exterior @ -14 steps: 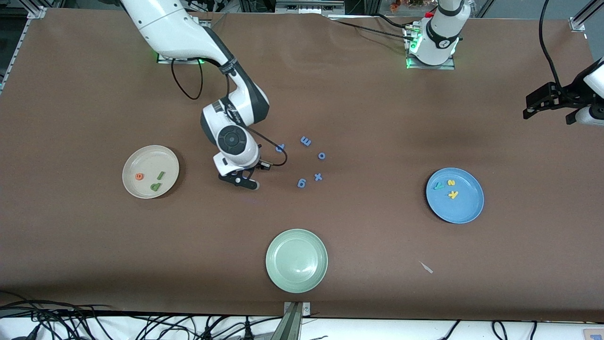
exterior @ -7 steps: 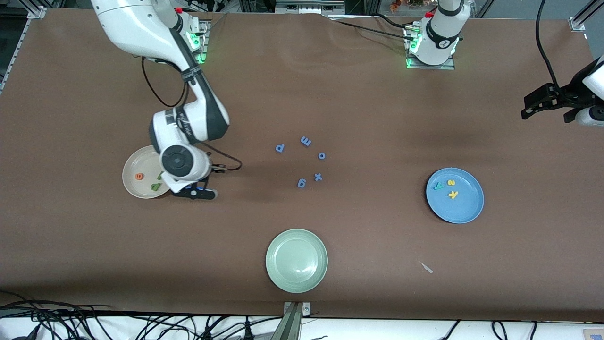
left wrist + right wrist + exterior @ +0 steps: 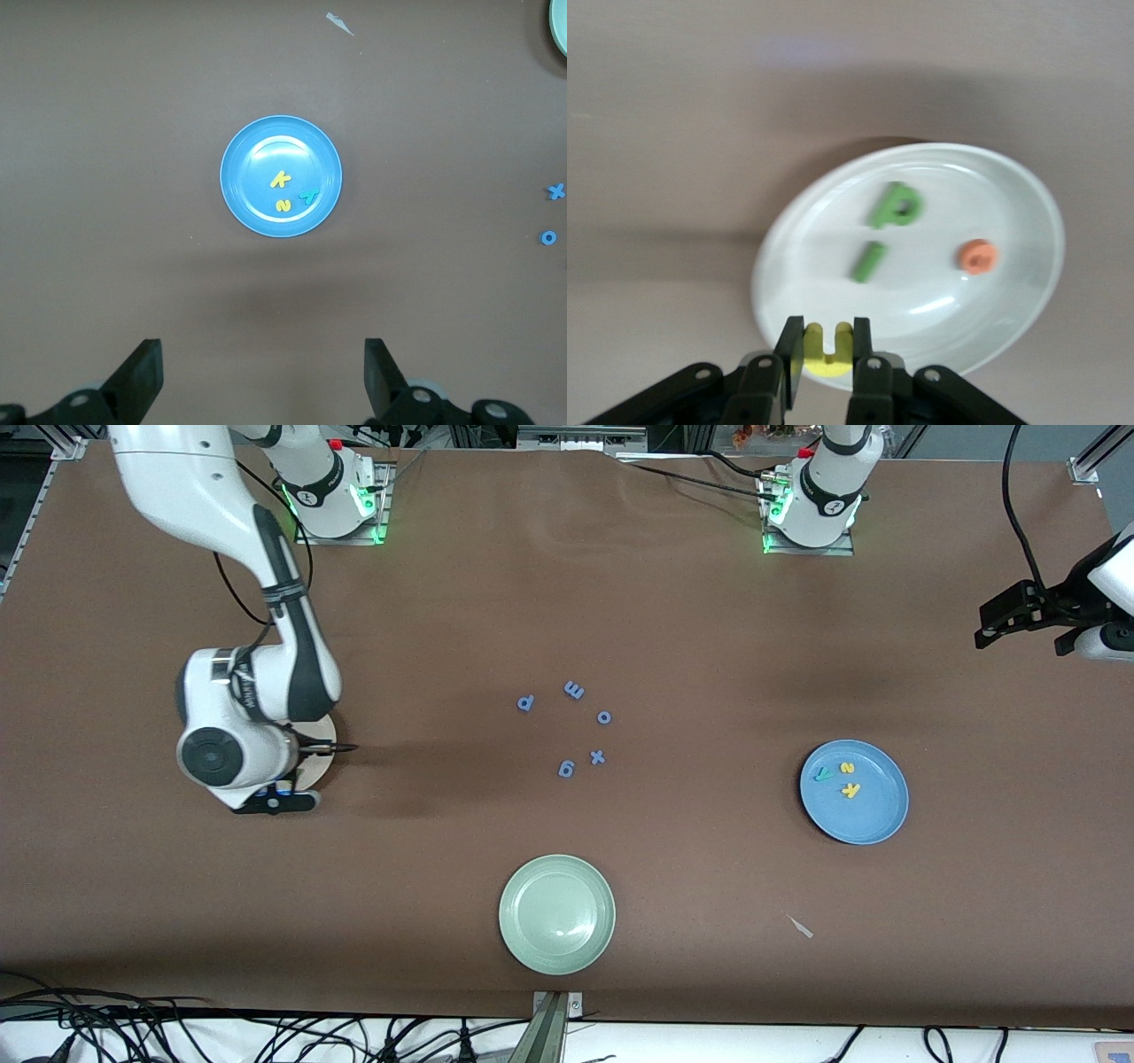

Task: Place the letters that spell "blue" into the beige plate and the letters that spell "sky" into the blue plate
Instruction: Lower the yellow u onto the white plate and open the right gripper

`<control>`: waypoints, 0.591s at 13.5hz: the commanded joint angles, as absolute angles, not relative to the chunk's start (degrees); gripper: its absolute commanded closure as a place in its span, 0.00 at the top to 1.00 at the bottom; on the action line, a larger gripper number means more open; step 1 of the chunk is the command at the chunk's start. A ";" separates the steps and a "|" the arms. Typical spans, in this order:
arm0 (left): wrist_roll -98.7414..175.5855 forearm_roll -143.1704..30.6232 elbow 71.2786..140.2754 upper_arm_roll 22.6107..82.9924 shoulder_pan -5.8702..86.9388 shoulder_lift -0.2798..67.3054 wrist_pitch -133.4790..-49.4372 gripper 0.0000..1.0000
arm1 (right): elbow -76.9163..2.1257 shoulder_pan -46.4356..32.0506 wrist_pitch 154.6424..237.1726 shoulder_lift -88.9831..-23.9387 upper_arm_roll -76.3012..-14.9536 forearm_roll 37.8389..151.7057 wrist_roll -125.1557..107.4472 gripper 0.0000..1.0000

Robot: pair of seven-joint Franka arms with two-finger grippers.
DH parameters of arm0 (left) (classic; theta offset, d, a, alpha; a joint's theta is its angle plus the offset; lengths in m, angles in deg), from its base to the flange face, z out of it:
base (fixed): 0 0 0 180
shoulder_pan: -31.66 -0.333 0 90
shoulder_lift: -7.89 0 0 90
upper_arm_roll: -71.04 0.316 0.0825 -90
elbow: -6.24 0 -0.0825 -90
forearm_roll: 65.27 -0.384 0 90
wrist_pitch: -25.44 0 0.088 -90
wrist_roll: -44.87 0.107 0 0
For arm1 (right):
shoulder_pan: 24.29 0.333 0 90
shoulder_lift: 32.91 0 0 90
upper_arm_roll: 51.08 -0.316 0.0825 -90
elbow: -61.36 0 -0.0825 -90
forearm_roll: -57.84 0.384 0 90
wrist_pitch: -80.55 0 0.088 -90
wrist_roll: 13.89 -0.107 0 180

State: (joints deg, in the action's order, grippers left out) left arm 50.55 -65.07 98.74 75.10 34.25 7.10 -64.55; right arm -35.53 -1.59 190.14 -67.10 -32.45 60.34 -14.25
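The right tool point(image 3: 827, 352), clamped on the yellow u point(image 3: 829, 349), hangs over the beige plate's point(image 3: 1028, 199) rim, so releasing here could spill it onto the bench, while the left tool point(image 3: 263, 376) waits apart.

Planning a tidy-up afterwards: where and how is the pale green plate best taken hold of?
Probably by its raised rim, coming down from above with one finger inside and one outside. The pale green plate lies flat, shallow and far too wide to span, so the rim is its only thin, grippable part.
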 commanded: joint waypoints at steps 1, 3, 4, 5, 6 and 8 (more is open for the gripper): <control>49.71 -67.02 96.94 74.99 34.65 7.63 -63.15 1.00 | -36.19 -5.65 189.45 -67.54 -32.88 61.00 -9.85 0.21; 49.71 -67.02 96.94 74.91 34.65 7.63 -63.15 1.00 | -36.90 -6.71 188.31 -67.89 -32.88 61.09 -9.32 0.59; 49.79 -66.94 96.94 74.99 34.74 7.63 -63.15 1.00 | -36.64 -6.71 187.78 -67.80 -32.88 61.09 -9.40 1.00; 49.71 -66.76 96.94 74.91 34.74 7.63 -63.15 1.00 | -36.03 -6.63 186.99 -67.54 -33.06 61.09 -10.01 1.00; 49.71 -66.76 96.94 74.65 34.82 7.63 -63.15 1.00 | -35.15 -6.19 185.42 -67.28 -33.15 61.70 -10.28 1.00; 49.71 -67.02 96.77 73.68 34.91 7.63 -63.15 1.00 | -31.73 -5.92 181.73 -67.27 -33.32 63.19 -10.46 1.00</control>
